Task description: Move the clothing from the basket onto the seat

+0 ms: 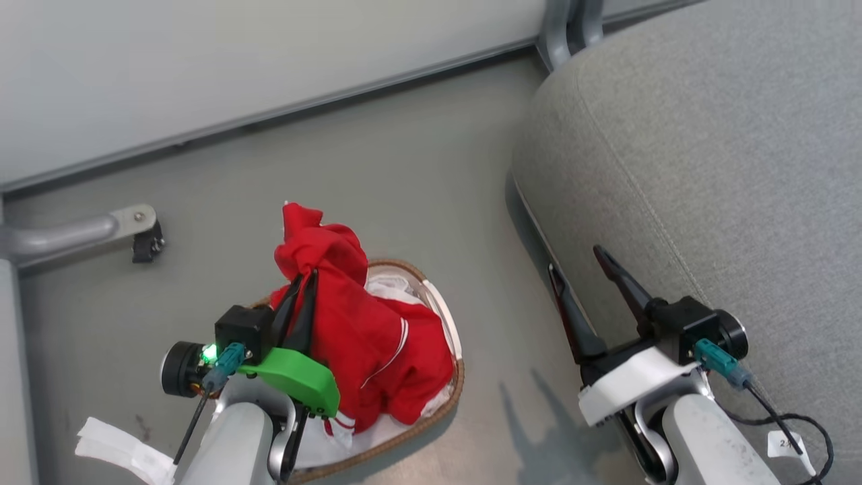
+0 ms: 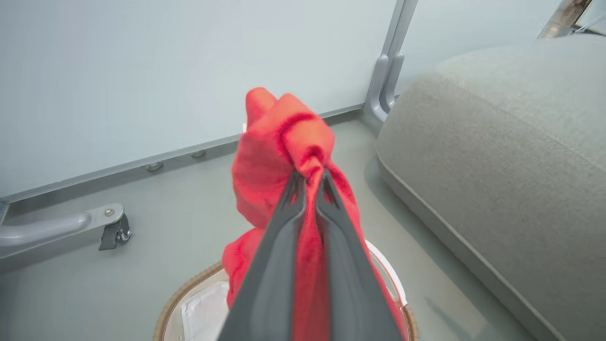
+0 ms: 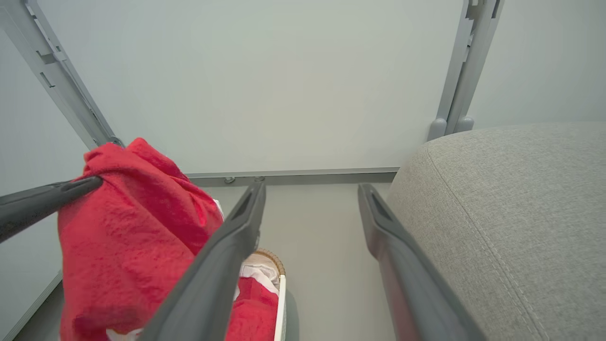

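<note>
Red clothing [image 1: 363,330] with thin white trim hangs bunched above the basket [image 1: 458,384], whose brown woven rim shows on the floor. My left gripper [image 1: 304,277] is shut on a fold near the top of the clothing [image 2: 279,156], and the lower part still drapes into the basket [image 2: 163,317]. White fabric lies under the red in the basket. The grey seat [image 1: 707,148] rises at the right. My right gripper [image 1: 576,259] stands open beside the seat's front edge, holding nothing. In the right wrist view the clothing [image 3: 132,237] hangs left of my right gripper [image 3: 310,189], with the seat [image 3: 511,218] at the right.
A pale wall panel [image 1: 202,60] with a grey base rail runs along the back. A grey metal leg with a caster [image 1: 145,242] sticks out at the left. A grey upright post [image 1: 562,27] stands behind the seat. Bare grey floor [image 1: 404,168] lies between basket and seat.
</note>
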Tool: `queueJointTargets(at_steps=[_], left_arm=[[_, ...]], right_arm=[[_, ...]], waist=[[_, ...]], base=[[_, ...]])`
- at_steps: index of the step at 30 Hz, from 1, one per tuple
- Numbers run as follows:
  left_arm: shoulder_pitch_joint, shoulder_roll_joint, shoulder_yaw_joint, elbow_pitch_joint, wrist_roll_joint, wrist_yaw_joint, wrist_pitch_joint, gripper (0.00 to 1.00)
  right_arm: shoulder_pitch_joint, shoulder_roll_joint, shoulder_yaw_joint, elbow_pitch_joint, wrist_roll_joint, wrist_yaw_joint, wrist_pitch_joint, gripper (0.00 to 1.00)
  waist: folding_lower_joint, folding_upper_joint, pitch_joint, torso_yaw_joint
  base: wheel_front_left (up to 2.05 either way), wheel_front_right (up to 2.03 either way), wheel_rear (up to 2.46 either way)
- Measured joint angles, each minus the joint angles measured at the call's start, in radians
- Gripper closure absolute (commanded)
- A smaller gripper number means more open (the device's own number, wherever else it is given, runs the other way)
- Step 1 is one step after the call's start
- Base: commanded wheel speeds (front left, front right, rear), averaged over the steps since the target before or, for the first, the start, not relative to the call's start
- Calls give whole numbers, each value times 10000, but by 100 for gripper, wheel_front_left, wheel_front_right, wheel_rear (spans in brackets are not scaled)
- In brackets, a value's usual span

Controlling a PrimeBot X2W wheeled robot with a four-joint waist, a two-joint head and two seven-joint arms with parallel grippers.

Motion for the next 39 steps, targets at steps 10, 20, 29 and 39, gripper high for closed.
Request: queueJointTargets(at_steps=[10, 20, 29, 39], left_arm=[[378, -121, 67, -1325, 8, -35, 0, 100], [425, -128, -291, -1967, -322, -36, 0, 100], [426, -134, -493, -2038, -504, -38, 0, 100], [258, -134, -874, -2019, -725, -35, 0, 100]], right_arm=[[945, 0, 163, 192, 59, 0, 0, 0], [1291, 4, 558, 343, -44, 0, 0, 0], [1088, -6, 1810, 437, -25, 0, 0, 0], [-686, 2, 4236, 1018, 982, 0, 0, 0]], waist=[[0, 0, -1360, 215], [0, 0, -2139, 422], [0, 0, -2176, 548], [0, 0, -2002, 740]], base=[[0, 0, 0], [0, 0, 0], [0, 0, 0], [0, 0, 0]])
